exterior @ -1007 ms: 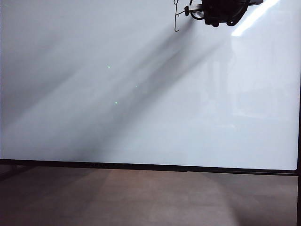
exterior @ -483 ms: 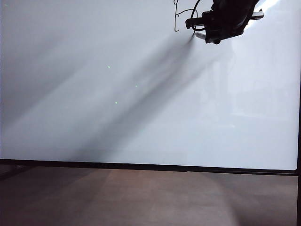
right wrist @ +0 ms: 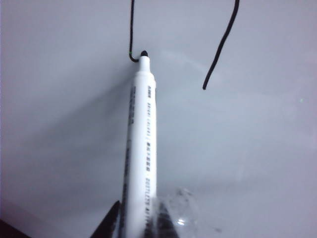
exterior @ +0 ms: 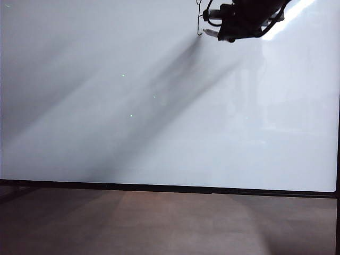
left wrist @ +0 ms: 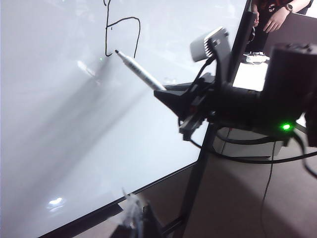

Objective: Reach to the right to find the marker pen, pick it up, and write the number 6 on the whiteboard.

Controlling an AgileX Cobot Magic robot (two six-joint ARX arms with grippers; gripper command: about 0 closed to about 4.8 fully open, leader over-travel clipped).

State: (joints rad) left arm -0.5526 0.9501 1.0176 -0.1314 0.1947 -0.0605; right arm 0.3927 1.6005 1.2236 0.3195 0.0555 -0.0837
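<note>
**Black strokes up top, 6 only half drawn**

Clamped on the marker pen [right wrist: 141,148] with the right gripper [exterior: 226,29], way up at the upper right of the whiteboard [exterior: 159,122]. Tip parked right at the bottom of the left stroke of the number 6 [left wrist: 119,34], loop open at the bottom. Can't tell about the left gripper [left wrist: 136,223], barely peeking in, blurry, low in its own camera's view.

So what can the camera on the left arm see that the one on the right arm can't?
Only the left wrist view shows the right arm's hand, the board's black frame, the floor and a person's hands behind. Only the right wrist view shows the print on the marker pen. Both show the pen's tip at the bottom of the unfinished number 6 on the whiteboard.
</note>
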